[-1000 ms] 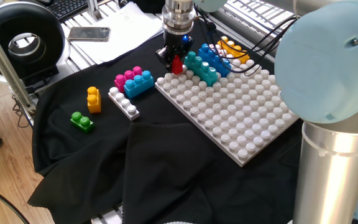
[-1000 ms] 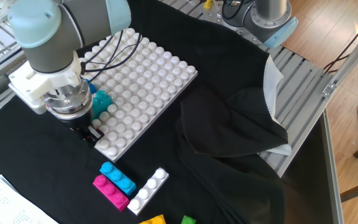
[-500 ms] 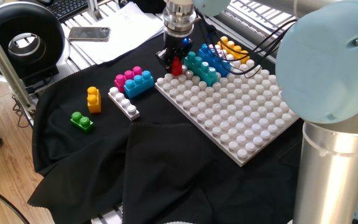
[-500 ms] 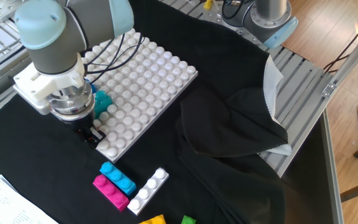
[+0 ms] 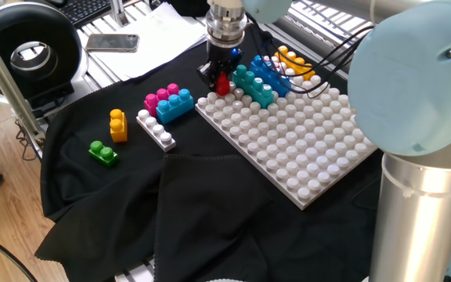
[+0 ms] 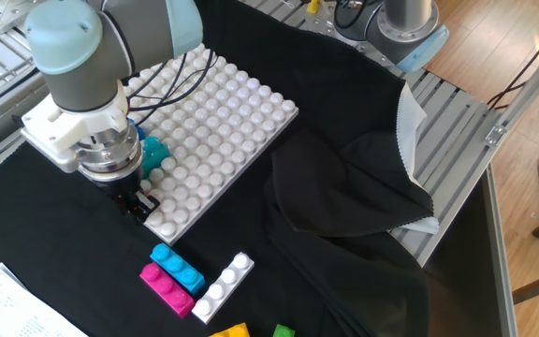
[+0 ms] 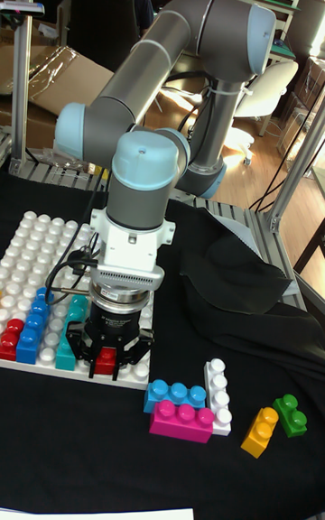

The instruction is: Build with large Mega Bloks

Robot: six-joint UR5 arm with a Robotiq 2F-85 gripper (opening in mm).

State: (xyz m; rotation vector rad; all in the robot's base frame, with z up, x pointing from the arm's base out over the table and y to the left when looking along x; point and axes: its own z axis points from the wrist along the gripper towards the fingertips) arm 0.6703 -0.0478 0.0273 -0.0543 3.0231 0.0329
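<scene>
Nothing on the counter has shifted since half a second ago; only the arm has eased very slightly. Going left to right in one fixed view: a green brick (image 5: 102, 152) and a yellow-orange brick (image 5: 118, 124) sit apart on the black cloth (image 5: 116, 196), then a white brick (image 5: 156, 129) touching a blue brick (image 5: 176, 105) stacked against a pink brick (image 5: 160, 96). Next, the tool (image 5: 222, 77) pinches a red brick (image 5: 224, 82) at the near corner of the white studded board (image 5: 288, 137), beside teal bricks (image 5: 254, 86) seated on it.

Five loose bricks (image 5: 167, 103), one studded board (image 5: 304, 145)
</scene>
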